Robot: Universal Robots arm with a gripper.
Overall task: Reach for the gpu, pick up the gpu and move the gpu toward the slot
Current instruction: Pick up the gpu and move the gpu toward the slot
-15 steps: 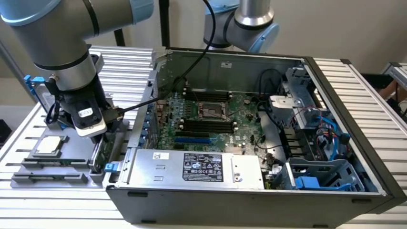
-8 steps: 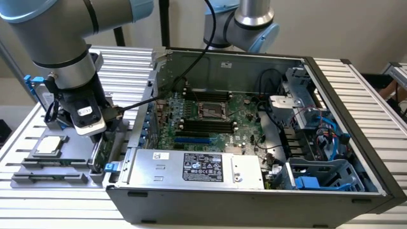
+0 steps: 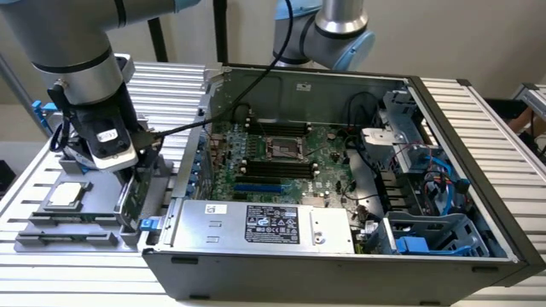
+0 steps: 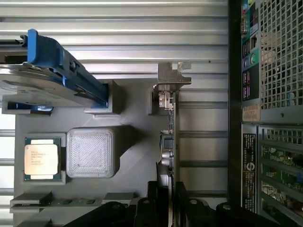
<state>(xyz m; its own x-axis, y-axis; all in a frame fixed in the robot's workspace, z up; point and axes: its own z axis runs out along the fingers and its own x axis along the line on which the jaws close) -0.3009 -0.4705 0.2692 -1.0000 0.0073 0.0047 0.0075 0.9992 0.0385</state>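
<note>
Green gpu [image 4: 171, 142] stands on edge directly below gripper [image 4: 169, 208], long axis running out ahead to bracket [image 4: 171, 78]. Clamped or not: can't tell.

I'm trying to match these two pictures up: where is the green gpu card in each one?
Exterior view: the gpu stands on edge in the grey holder at the exterior view's left, just outside the computer case.
Wrist view: the gpu is seen edge-on, a thin strip between holder and case, reaching the gripper.
Shared landmark: the square processor chip in the holder.
</note>
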